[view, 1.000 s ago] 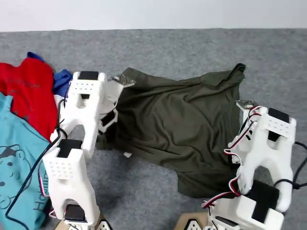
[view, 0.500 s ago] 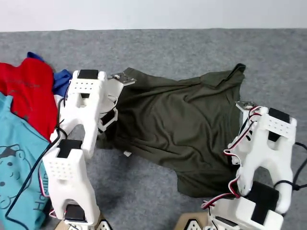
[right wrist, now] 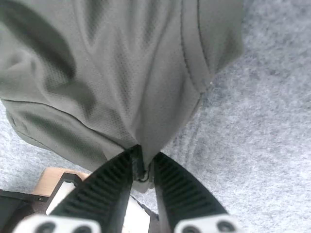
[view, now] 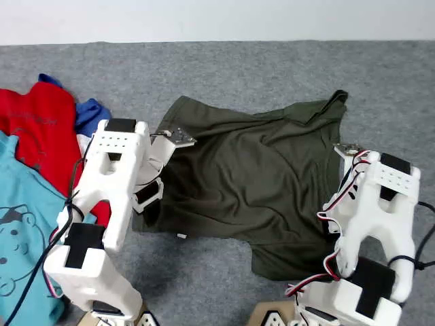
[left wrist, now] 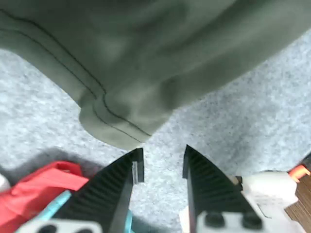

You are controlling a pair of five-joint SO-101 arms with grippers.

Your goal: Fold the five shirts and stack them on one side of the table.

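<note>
The olive shirt (view: 258, 183) lies spread at frame centre on the grey carpeted table (view: 272, 68), with bare carpet open along the top and right edges. A red shirt (view: 41, 136), a blue shirt (view: 90, 115) and a teal shirt (view: 20, 224) crowd the left edge. A white wall (view: 204, 20) runs across the top. The left gripper (left wrist: 163, 154) is released, jaws apart, just off the olive shirt's hem. The right gripper (right wrist: 146, 155) is clenched on a fold at the olive shirt's right side. Since the earlier frame the left arm has drawn back toward lower left, uncovering the shirt's upper left corner.
</note>
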